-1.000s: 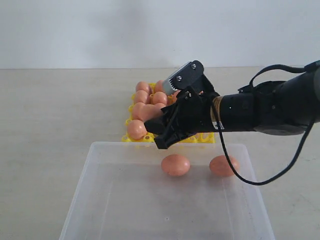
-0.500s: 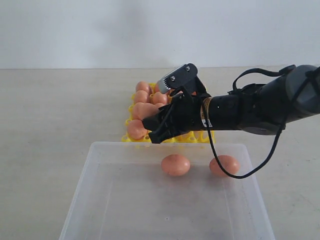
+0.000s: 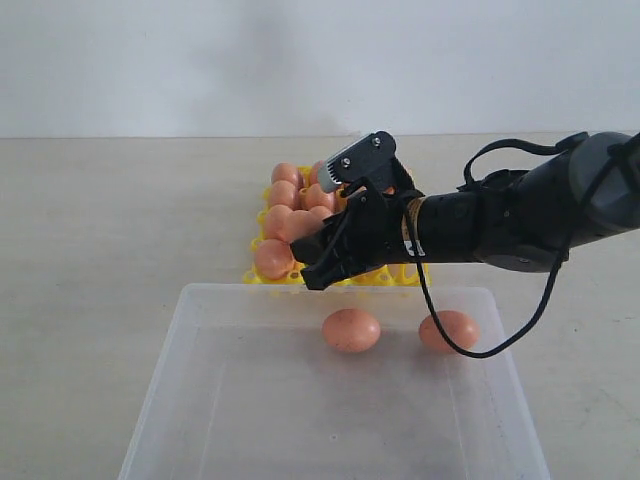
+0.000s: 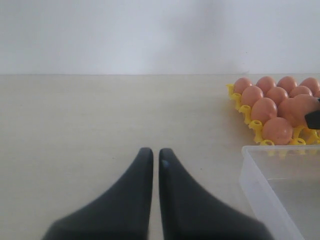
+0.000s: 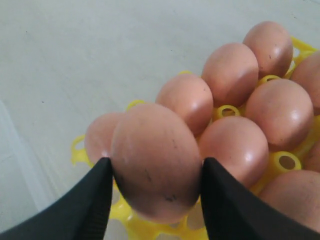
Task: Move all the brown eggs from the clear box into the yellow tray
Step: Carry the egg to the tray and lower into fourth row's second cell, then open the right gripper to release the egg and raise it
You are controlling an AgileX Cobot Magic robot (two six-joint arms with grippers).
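Currently the beige desk (image 3: 100, 220) is carrying everything. Clear box (image 3: 170, 400) is sitting nearest the exterior camera, and the yellow tray (image 4: 256, 129) is lying just behind its far wall. Right arm (image 3: 520, 215) is reaching in from the right across the tray. Right gripper (image 5: 154, 172) is hanging over the tray's left side, jaws clamping one held egg (image 5: 152, 145) between them. That egg is sitting just above the seated eggs (image 5: 235, 72); can't tell if it's touching them. Left gripper (image 4: 153, 152) is hovering over bare desk, well apart from the tray, jaws pressed together and gripping nothing. Two brown eggs are lying in the box by its far wall, apart from each other: left egg (image 3: 351, 330), right egg (image 3: 448, 331).
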